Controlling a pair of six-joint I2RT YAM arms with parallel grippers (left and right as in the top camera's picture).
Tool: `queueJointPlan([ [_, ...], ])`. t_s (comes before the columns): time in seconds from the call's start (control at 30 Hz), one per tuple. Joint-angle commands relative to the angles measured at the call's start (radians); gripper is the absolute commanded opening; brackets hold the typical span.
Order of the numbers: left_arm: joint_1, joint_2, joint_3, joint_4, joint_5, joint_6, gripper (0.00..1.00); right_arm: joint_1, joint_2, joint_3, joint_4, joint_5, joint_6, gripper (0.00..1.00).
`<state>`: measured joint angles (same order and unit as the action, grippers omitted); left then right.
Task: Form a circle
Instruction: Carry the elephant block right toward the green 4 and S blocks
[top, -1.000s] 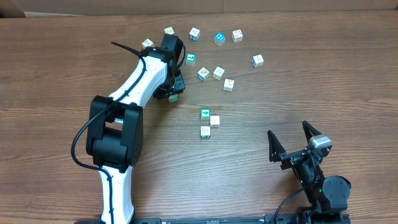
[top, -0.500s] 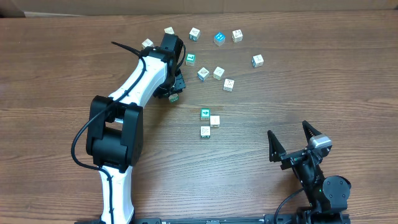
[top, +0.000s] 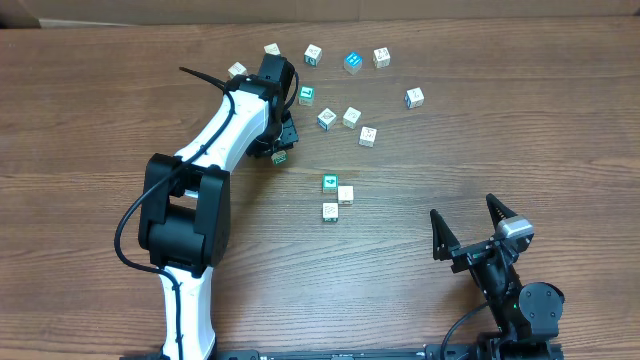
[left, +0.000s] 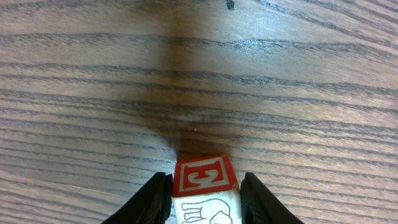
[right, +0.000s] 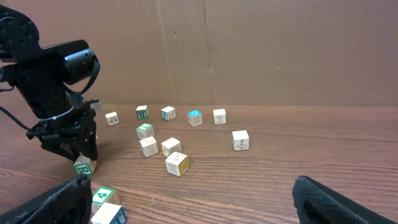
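Nothing had visibly shifted in the overhead view since the earlier frames: both arms and every cube lay where they had been.

The left gripper (top: 281, 150) was reached out over the wooden table (top: 520, 140), and it was clamped on a red-lettered cube (left: 205, 186). In the left wrist view its two black fingers (left: 155, 199) pressed against opposite sides of that cube. The red letter face pointed away from the wrist, and a face with an outline drawing was turned toward the camera. From the right wrist view the cube hung at the fingertips, low over the wood; whether it touched the table could not be told.

The cubes (top: 351, 117) formed no circle. They lay scattered, white, pale wood and teal. Two sat just beyond the left gripper, to its left and ahead. A row of three ran ahead of it and off to its right. Four more lay nearer on its right side, the closest a teal one just beside the wrist, and a single cube sat farther right again. Three cubes, two of them touching, sat to the right of the gripper and back toward the robot's base.

The right gripper (top: 467, 226) rested well apart from all the cubes, near the table's front edge, with its fingers spread wide and nothing between them.
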<state>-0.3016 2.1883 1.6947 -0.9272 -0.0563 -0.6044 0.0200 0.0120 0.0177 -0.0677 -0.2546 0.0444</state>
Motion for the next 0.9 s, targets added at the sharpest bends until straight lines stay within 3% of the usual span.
queueJointPlan([
  [0.0,-0.005,0.015,-0.013,0.006,0.004,-0.011,0.33,-0.003,-0.009,-0.010,0.006,0.007,-0.004,1.00],
  [0.4,-0.006,0.015,-0.013,0.013,0.004,-0.009,0.26,-0.003,-0.009,-0.010,0.006,0.007,-0.004,1.00],
  [0.87,-0.007,0.015,-0.013,0.012,0.005,-0.009,0.28,-0.003,-0.009,-0.010,0.006,0.007,-0.004,1.00],
])
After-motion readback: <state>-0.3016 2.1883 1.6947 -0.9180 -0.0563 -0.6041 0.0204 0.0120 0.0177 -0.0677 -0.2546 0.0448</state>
